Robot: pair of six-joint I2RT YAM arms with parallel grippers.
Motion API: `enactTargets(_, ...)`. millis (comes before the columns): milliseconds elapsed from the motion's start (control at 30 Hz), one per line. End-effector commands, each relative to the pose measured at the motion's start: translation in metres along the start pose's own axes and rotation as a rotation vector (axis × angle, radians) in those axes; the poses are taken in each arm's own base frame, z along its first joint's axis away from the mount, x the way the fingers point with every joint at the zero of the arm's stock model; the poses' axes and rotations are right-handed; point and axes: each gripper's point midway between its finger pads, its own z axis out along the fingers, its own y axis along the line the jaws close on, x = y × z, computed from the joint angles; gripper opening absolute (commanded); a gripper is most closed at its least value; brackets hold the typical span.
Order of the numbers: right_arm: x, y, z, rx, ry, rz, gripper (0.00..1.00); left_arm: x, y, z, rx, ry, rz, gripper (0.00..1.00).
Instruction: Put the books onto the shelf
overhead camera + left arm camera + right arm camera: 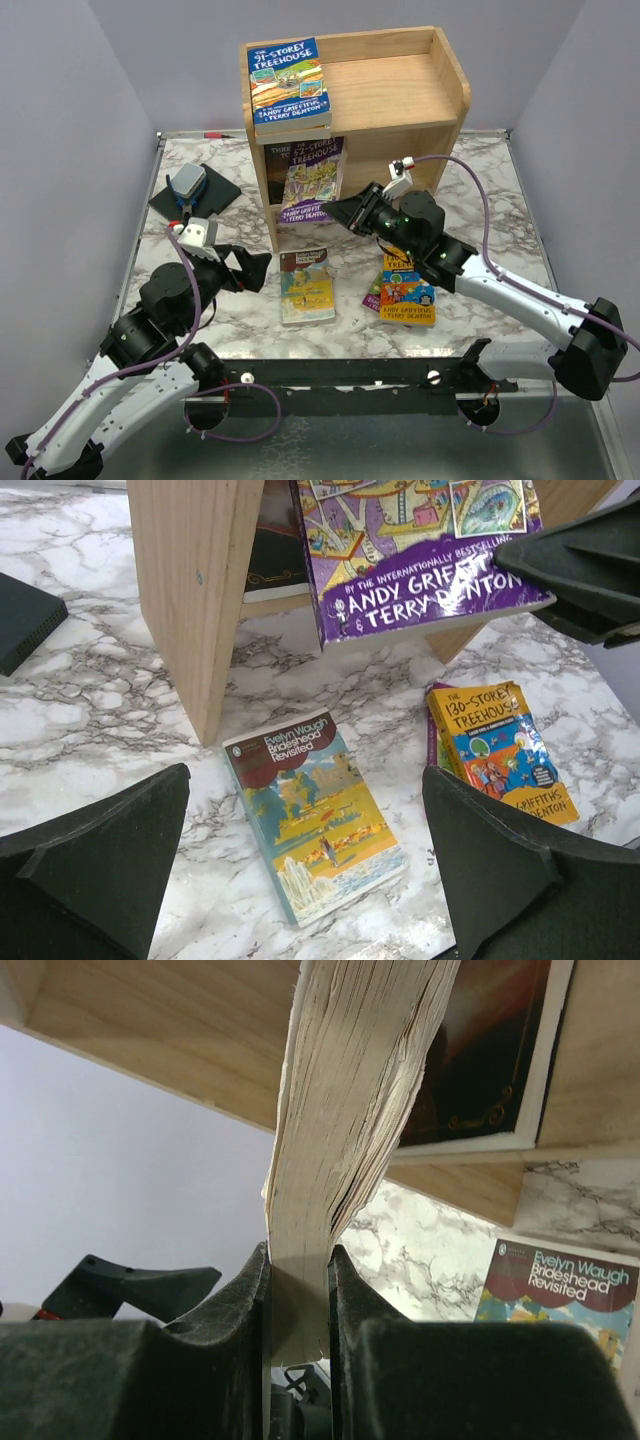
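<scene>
Purple Treehouse book [312, 180] stood at the mouth of the lower tier of the shelf [440, 120], pinched by its page edge between the right fingers [240, 1300]; insertion seemed under way. Next, it likely needed pushing inward, then release. Left fingers [100, 850] hung spread above the table [90, 710].

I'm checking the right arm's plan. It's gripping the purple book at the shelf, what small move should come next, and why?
Probably ease the purple book slightly deeper into the lower level of the shelf before letting go. The right gripper is shut on its edge, and the book sits tilted in front of a dark book, its lower end seemingly past the shelf front.
</scene>
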Motion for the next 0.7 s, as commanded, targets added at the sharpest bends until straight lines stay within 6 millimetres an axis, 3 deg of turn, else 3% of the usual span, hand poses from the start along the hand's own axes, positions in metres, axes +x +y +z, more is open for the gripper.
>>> enactTargets(0,-0.041,0.044,0.005,-0.146,-0.086,-0.040,0.01,-0.005,-0.004,-0.005,0.045,-0.049,0.008,0.99)
enactTargets(367,-0.038,0.020,0.042,-0.167,0.063,-0.032,0.01,-0.004,0.001,-0.010,0.044,-0.081,0.004,0.99)
enactTargets(667,-0.037,0.005,0.058,-0.205,0.155,-0.019,0.01,-0.002,0.001,-0.009,0.045,-0.081,0.005,0.99)
